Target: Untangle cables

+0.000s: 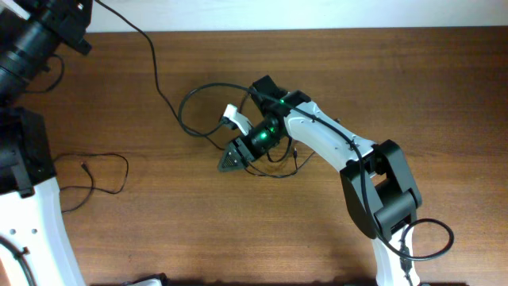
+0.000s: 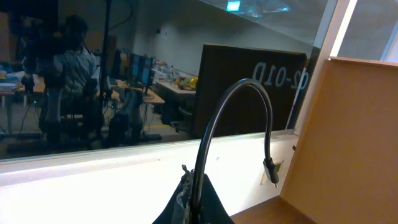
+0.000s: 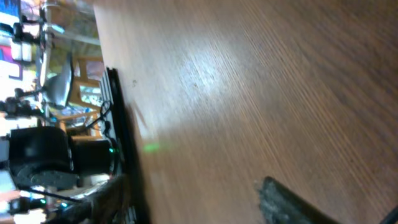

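Note:
A tangle of thin black cables lies at the table's middle, with a loop to its left. My right gripper lies on its side, low over the table at the tangle's left edge. Its fingers are apart and nothing shows between them. My left gripper is raised at the far left corner. It is shut on a black cable that arcs up to a plug end. A long cable strand runs from that corner to the loop.
A separate thin black cable lies in a loose loop at the left, beside the left arm's white base. The right arm reaches in from the lower right, with a thick robot cable near its base.

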